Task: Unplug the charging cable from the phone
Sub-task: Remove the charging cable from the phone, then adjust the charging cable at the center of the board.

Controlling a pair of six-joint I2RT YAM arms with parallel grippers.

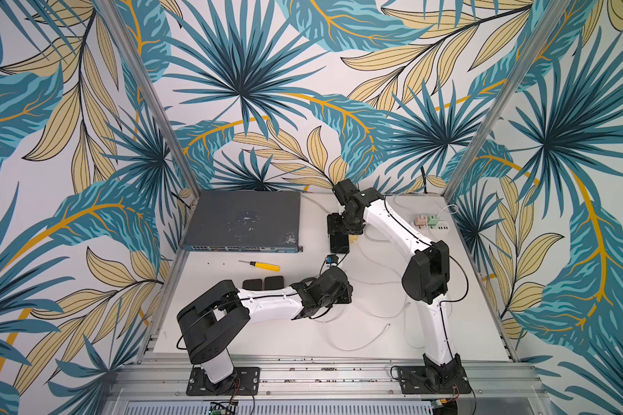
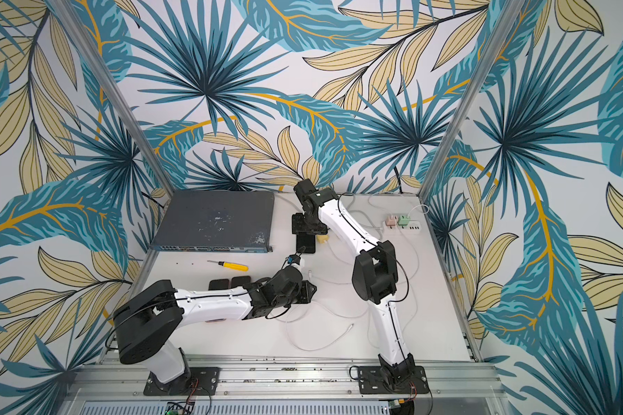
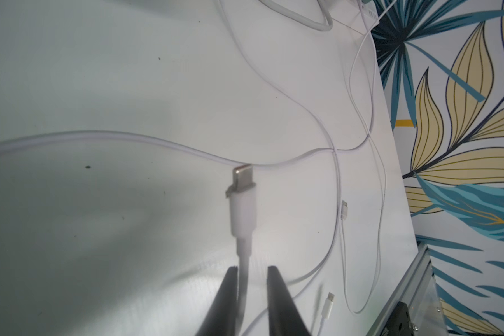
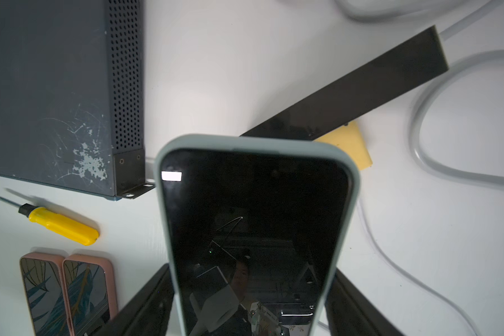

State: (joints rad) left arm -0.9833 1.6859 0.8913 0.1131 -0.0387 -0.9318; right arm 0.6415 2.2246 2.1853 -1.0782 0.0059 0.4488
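The phone has a black screen and a pale grey-green case, and shows in both top views right of the grey box. My right gripper is shut on it, one finger on each long side. No cable sits in the phone's far end. The white charging cable's plug hangs free above the table, metal tip bare. Its cord runs back between the fingers of my left gripper. Those jaws stand open: the cord lies against one finger, with a gap to the other.
A grey network switch fills the back left. In front of it lie a yellow screwdriver and two pink-cased phones. A power strip sits at the back right. Loose white cables sprawl between the arms.
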